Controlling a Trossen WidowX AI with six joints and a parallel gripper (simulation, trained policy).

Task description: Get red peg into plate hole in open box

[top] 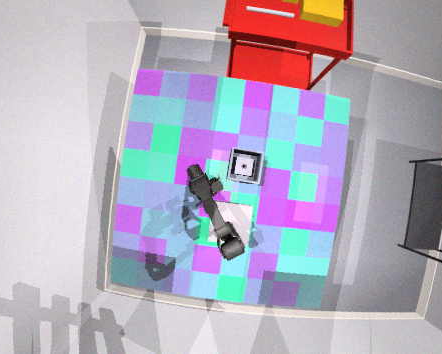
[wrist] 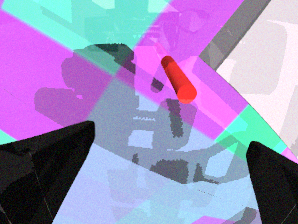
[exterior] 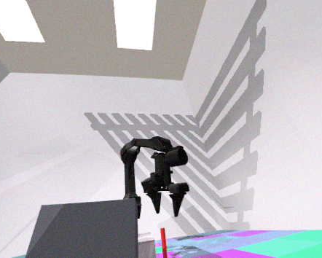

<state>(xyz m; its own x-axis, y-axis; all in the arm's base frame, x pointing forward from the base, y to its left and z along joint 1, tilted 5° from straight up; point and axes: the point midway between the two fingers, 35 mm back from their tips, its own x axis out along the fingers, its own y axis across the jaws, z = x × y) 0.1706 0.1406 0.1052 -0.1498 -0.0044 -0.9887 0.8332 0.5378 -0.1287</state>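
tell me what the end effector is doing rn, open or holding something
End effector: open, holding nothing; the red peg stands outside its fingers.

We are seeing the black arm (exterior: 130,175) bending over at its top, and its gripper (exterior: 167,214) is pointing down with the fingers standing wide apart. Below it, the red peg (exterior: 163,242) is standing nearly upright, and a dark grey box (exterior: 85,231) is filling the lower left of our view.
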